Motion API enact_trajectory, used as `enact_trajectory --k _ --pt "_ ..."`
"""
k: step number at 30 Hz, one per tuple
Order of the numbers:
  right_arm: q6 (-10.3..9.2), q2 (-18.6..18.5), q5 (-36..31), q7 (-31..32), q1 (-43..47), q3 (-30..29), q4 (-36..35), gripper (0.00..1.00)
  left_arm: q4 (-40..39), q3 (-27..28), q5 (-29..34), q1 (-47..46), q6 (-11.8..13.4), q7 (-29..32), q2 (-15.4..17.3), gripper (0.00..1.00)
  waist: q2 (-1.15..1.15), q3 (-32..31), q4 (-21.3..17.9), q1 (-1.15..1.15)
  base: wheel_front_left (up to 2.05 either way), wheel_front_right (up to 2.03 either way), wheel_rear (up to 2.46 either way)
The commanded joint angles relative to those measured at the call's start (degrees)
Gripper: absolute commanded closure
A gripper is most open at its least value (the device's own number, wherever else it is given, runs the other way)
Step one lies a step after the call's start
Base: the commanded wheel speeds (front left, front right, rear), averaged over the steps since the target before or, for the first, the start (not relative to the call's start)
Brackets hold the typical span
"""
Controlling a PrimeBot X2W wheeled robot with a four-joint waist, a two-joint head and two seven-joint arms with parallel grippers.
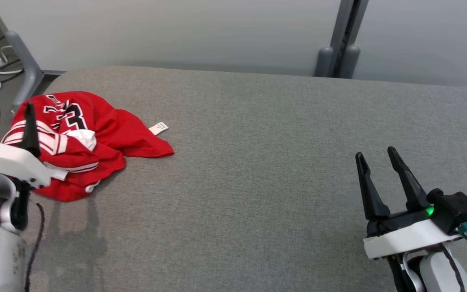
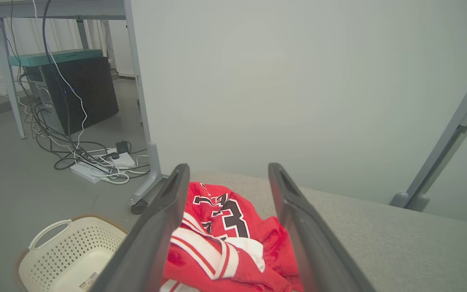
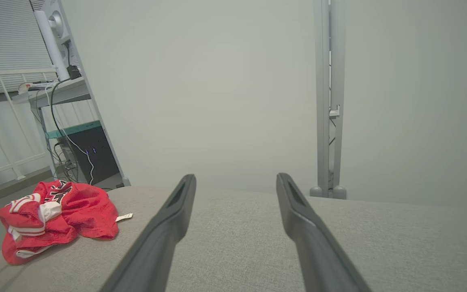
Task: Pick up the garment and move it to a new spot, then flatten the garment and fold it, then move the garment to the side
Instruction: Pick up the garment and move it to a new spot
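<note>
Fingers [image 2: 156, 235] apart near "3" garment [image 2: 217, 247]

The red jersey [image 1: 128, 134] lies in a crumpled heap, not flat and not folded. On top it has black numbers with white edges. Its trim has white and red stripes. A small white tag [image 1: 158, 128] sticks out at one side. The jersey sits near the far left corner of the grey tabletop [image 1: 258, 162].

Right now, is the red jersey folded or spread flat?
Neither: the red jersey lies crumpled in a heap, layers bunched over each other, on the grey surface.
</note>
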Motion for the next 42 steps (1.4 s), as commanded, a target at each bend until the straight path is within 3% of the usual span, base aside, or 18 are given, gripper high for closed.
enact_trajectory --k 1,6,9,16,29,31,32,33,42 --pt "0.13 -0.6 0.0 -0.3 -0.7 -0.2 -0.1 0.0 0.6 0.3 -0.2 -1.4 -0.1 0.5 0.9 0.0 0.0 1.7 -1.7 0.0 0.0 0.0 0.0" --pt "0.13 -0.8 -0.1 -0.3 -2.3 -0.8 -0.7 0.0 6.7 1.9 -1.9 -7.9 -0.1 8.1 5.4 0.0 0.0 4.4 -4.6 0.0 0.0 0.0 0.0" --pt "0.13 -0.6 -0.1 -0.3 -3.5 -0.8 -1.2 0.0 12.2 2.9 -3.7 -12.0 -0.4 15.7 8.8 0.0 0.0 6.6 -7.2 0.0 0.0 0.0 0.0" --pt "0.13 -0.2 0.0 -0.3 -4.4 -1.9 -1.8 0.0 20.4 3.5 -4.8 -14.1 0.1 25.1 13.6 0.0 0.0 9.8 -11.1 0.0 0.0 0.0 0.0" --pt "0.13 -0.5 0.1 -0.3 -5.0 -2.2 -1.7 0.0 29.1 3.0 -8.2 -12.1 -3.0 35.6 15.2 0.0 0.0 9.5 -13.7 0.0 0.0 0.0 0.0" --pt "0.13 -0.6 0.1 -0.3 -4.9 -2.3 -1.6 0.0 29.0 2.9 -8.3 -12.1 -3.3 35.0 15.4 0.47 0.0 9.3 -13.6 0.0 0.0 0.0 0.0" --pt "0.13 -0.6 0.1 -0.3 -4.8 -2.3 -1.6 0.0 29.0 2.8 -8.4 -12.1 -3.4 34.8 15.5 0.83 0.0 9.2 -13.6 0.0 0.0 0.0 0.0" --pt "0.13 -0.6 0.0 -0.3 -4.7 -2.4 -1.5 0.0 29.0 2.7 -8.5 -12.1 -3.5 34.6 15.7 1.0 0.0 9.1 -13.5 0.0 0.0 0.0 0.0" --pt "0.13 -0.3 -0.1 -0.3 -4.1 -1.9 -1.3 0.0 28.1 0.9 -9.1 -13.1 -4.7 32.5 16.9 1.0 0.0 7.8 -12.9 0.0 0.0 0.0 0.0"
